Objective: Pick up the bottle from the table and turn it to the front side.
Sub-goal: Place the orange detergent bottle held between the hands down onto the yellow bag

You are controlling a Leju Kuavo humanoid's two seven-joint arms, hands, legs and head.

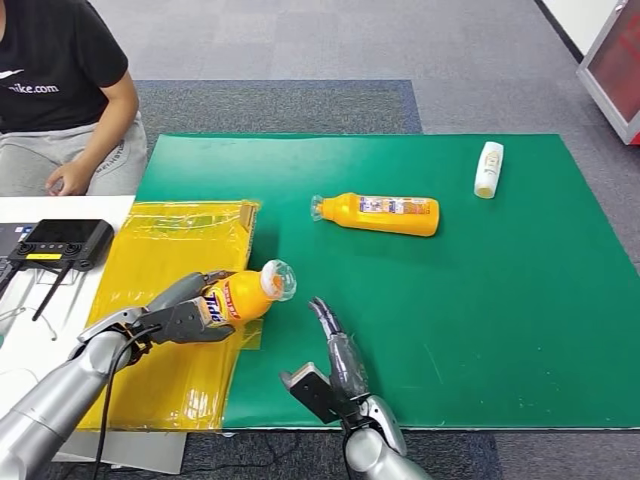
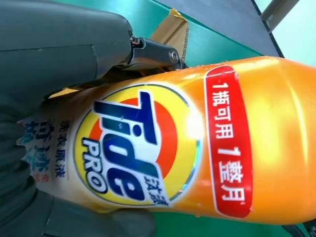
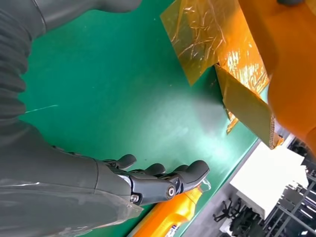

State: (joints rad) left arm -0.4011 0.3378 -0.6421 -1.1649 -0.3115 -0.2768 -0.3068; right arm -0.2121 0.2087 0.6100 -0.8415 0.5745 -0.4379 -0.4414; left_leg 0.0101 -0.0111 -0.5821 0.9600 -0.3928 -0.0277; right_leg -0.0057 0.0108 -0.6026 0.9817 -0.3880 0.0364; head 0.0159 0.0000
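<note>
Left hand (image 1: pixel 177 318) gripping orange bottle (image 1: pixel 245 293) sideways above yellow bag (image 1: pixel 173 250), logo side showing, likely mid-turn. Right hand (image 1: pixel 336 360) hovering just beside bottle, fingers spread, holding nothing, probably waiting to assist.

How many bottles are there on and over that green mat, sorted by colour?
Orange bottles: 2, one held in the left hand (held bottle), one lying on the green mat (lying bottle).
White bottles: 1 (white bottle).
Total: 3.
</note>
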